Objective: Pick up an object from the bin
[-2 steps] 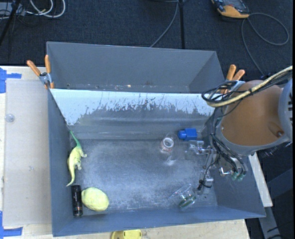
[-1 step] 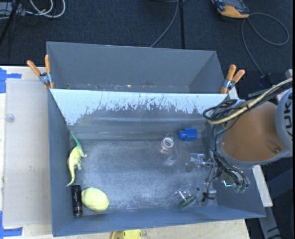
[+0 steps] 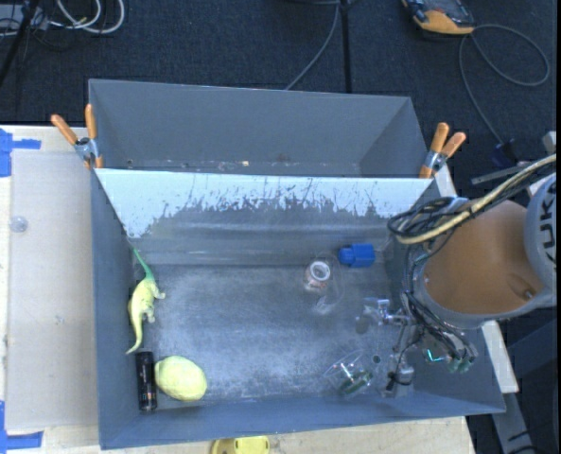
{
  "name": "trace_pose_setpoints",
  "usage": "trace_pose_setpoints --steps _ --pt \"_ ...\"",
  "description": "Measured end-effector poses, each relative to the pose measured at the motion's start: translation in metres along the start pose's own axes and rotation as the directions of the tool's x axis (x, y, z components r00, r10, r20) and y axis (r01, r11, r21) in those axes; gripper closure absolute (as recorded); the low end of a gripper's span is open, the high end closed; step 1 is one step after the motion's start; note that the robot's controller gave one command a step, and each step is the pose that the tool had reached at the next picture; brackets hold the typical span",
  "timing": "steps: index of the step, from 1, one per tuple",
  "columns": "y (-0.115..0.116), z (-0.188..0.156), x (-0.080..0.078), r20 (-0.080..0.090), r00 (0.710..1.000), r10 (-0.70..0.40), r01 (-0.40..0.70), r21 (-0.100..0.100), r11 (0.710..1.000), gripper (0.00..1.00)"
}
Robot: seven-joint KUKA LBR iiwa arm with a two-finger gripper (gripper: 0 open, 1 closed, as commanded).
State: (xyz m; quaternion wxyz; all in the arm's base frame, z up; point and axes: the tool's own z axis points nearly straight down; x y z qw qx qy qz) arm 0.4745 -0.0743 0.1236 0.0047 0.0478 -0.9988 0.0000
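Observation:
My gripper (image 3: 394,345) is low over the bin's right side, close to the right wall. Just to its left, near the front wall, lies a small clear thing with a green bit (image 3: 352,378). A clear plastic cup (image 3: 320,281) lies on its side up and left of the gripper. A small blue block (image 3: 357,255) sits beyond the cup, by the back wall. Nothing shows between the gripper's parts.
At the bin's left wall lies a yellow-green toy dinosaur (image 3: 143,302). In the front left corner are a pale yellow ball (image 3: 182,378) and a black cylinder (image 3: 146,381). The arm's orange cover and its cables hang over the right rim.

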Motion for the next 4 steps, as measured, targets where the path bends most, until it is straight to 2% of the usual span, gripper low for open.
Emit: trace_pose_setpoints --steps 1,2,3,4 --pt "0.009 0.051 -0.002 -0.001 0.959 -0.282 0.282 0.0 0.959 1.0" --pt "0.009 0.051 -0.002 0.0 0.96 -0.282 0.282 0.001 0.96 1.0" --pt "-0.003 0.003 -0.006 -0.002 0.955 -0.298 0.298 -0.001 0.955 1.0" --pt "-0.003 0.003 -0.006 -0.002 0.955 -0.297 0.297 -0.001 0.955 1.0"
